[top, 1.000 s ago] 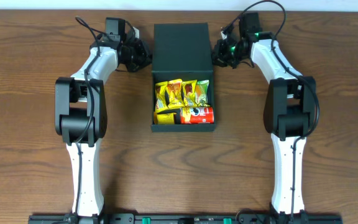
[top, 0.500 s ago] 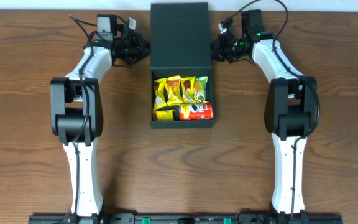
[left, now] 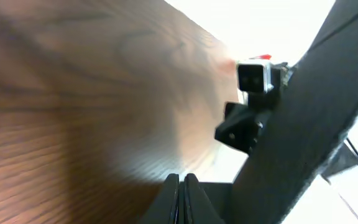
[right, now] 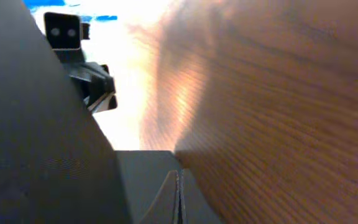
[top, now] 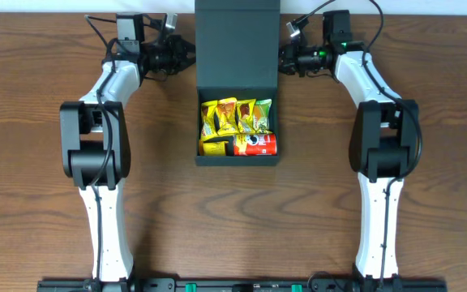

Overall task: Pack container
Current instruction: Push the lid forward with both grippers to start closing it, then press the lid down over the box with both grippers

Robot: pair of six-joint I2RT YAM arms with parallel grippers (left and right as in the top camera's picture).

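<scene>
The dark teal container (top: 238, 161) sits at the table's middle, open, with yellow snack packets (top: 221, 118), a green packet (top: 262, 115) and a red can (top: 256, 145) inside. Its flap lid (top: 237, 40) is raised at the back. My left gripper (top: 186, 57) is shut and sits against the lid's left edge. My right gripper (top: 285, 57) is shut and sits against its right edge. In the left wrist view the shut fingers (left: 181, 180) lie beside the dark lid (left: 303, 124). In the right wrist view the shut fingers (right: 179, 177) lie beside the lid (right: 36, 137).
The wooden table (top: 39, 162) surrounds the box. Both arm bases stand at the front edge (top: 233, 284). Each wrist view shows the opposite arm's wrist beyond the lid, in the left wrist view (left: 253, 74) and in the right wrist view (right: 73, 43).
Both grippers have moved toward the back of the table along the lid's sides. The lid has risen and now looks larger and reaches the top edge of the overhead view.
</scene>
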